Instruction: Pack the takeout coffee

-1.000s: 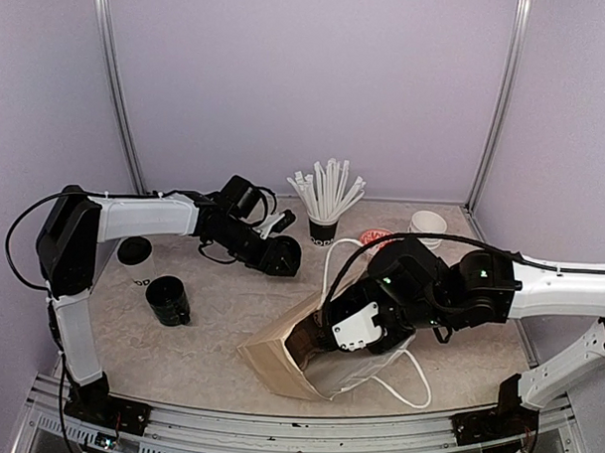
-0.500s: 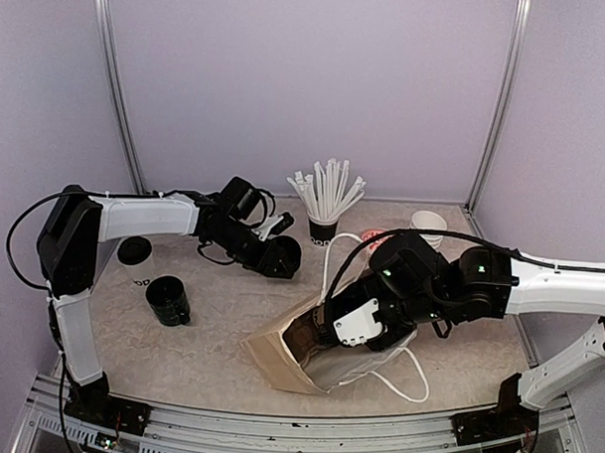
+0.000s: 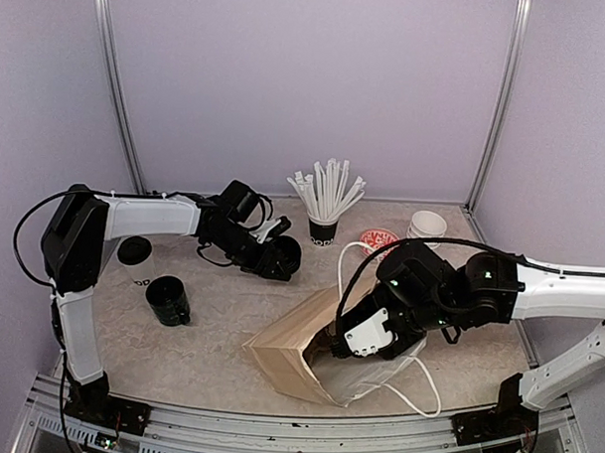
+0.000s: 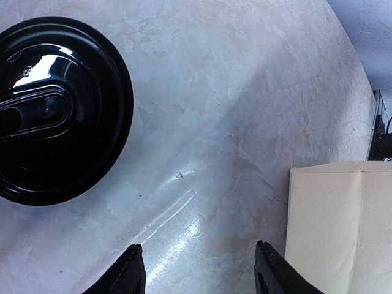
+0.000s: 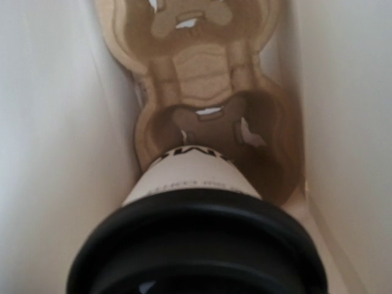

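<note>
White cup (image 5: 191, 181), black-lidded, sits low centre of my right wrist view, grasped by my right pincer (image 3: 340, 345) inside the bag (image 3: 293, 353), near the carrier (image 5: 205, 79). My left pincer (image 4: 199, 271) hangs released over the table (image 4: 245, 92).

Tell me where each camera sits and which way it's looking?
Top: above and behind the arms, looking down on the table; left arm and right arm show.
Left wrist: low over the table, facing a lid and a bag corner; its open fingers show.
Right wrist: inside the bag, looking past the cup to a carrier; no fingers show.
Shared: top and left wrist both see the bag.
</note>
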Robot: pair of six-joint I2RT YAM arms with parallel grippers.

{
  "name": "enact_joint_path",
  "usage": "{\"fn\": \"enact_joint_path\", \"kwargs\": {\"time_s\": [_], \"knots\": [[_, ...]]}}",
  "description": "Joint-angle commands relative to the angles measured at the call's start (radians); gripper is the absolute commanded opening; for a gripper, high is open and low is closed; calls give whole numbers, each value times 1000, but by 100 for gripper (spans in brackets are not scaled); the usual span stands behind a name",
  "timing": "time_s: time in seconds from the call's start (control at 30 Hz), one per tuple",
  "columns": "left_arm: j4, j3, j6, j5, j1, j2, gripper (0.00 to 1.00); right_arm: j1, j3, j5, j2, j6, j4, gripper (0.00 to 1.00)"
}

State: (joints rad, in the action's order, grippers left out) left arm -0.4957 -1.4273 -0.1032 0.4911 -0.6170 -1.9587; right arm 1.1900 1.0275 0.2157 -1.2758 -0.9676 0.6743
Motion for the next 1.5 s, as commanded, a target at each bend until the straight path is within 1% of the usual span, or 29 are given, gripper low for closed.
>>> {"fn": "enact_joint_path", "kwargs": {"time_s": [0.0,0.1,0.23,0.57,0.73,0.9,1.07,1.13,1.27,1.47], "knots": [[-10,-15,14,22,-6,-27,60,8,-60,39,58,-96,-91,42],[-15,-24,16,36,-6,-38,60,8,-77,45,64,-133,-140,42],[-17,-39,15,66,-8,-62,60,8,-80,41,63,-147,-163,42],[-21,-37,19,57,-3,-49,60,8,-83,37,63,-147,-168,43],[-6,-9,23,68,-5,-37,59,8,-80,45,62,-149,-165,43],[-4,-15,25,62,-7,-54,59,13,-116,43,78,-206,-191,43],[-10,-19,23,67,11,-57,58,38,-127,53,88,-224,-191,43],[-7,-13,22,69,27,-51,58,43,-129,42,92,-234,-170,43],[5,-15,12,95,61,-56,57,48,-144,37,104,-263,-188,44],[7,-24,17,120,61,-77,56,49,-168,22,115,-289,-224,45]]}}
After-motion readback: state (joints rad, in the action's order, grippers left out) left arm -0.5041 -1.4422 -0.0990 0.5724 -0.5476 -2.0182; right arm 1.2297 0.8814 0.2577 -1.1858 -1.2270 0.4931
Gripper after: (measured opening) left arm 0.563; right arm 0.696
